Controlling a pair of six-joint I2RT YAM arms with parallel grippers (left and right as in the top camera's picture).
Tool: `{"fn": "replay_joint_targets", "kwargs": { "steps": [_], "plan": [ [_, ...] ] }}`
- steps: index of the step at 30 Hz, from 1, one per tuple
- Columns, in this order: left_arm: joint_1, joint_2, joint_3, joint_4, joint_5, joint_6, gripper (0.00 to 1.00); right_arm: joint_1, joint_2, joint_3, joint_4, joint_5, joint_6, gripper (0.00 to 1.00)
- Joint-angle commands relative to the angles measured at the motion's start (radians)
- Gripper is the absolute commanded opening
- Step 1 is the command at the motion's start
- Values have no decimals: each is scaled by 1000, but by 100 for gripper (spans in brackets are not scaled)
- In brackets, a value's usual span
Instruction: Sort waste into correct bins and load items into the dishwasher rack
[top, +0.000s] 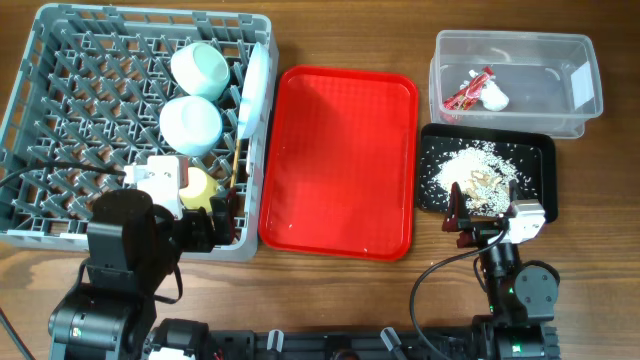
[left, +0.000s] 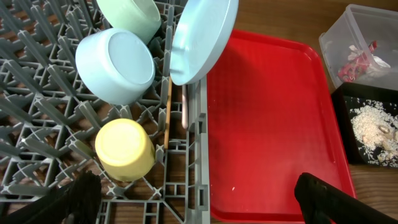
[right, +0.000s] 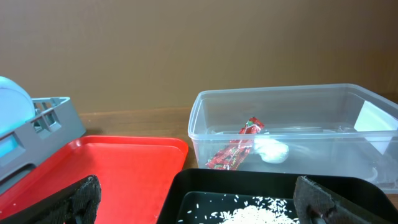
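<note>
Jaws spread wide, nothing held: left gripper (left: 199, 196) above front right corner of dishwasher rack (top: 150, 12), right gripper (right: 199, 202) over near edge of black tray (top: 535, 150). Sorting seemingly finished; next, probably just retreat. In rack: two bowls (top: 200, 68) (top: 190, 122), plate (top: 255, 88), yellow cup (top: 198, 187), chopsticks (left: 168, 112). In black tray: food scraps (top: 480, 170). In clear tub (top: 510, 38): wrapper (top: 468, 92), tissue (top: 493, 97).

In tub (top: 540, 85): wrapper (top: 468, 92), apparently tissue (top: 494, 98)
</note>
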Motion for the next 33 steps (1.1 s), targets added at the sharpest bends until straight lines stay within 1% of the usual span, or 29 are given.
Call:
{"fn": "replay_joint_targets", "kwargs": {
  "steps": [1, 26, 28, 31, 33],
  "plan": [
    [-5, 0, -7, -1, -10, 16, 100, 1, -5, -1, 3, -18, -10, 100],
    [-5, -2, -7, -13, -10, 16, 100, 1, -5, -1, 3, -18, -10, 100],
    [2, -11, -11, -19, -25, 33, 100, 1, -5, -1, 3, -18, -10, 100],
    [23, -61, -62, 21, -16, 38, 100, 1, -5, -1, 3, -18, -10, 100],
    [42, -114, -127, 85, 9, 34, 100, 1, -5, -1, 3, -18, -10, 100]
  ]
}}
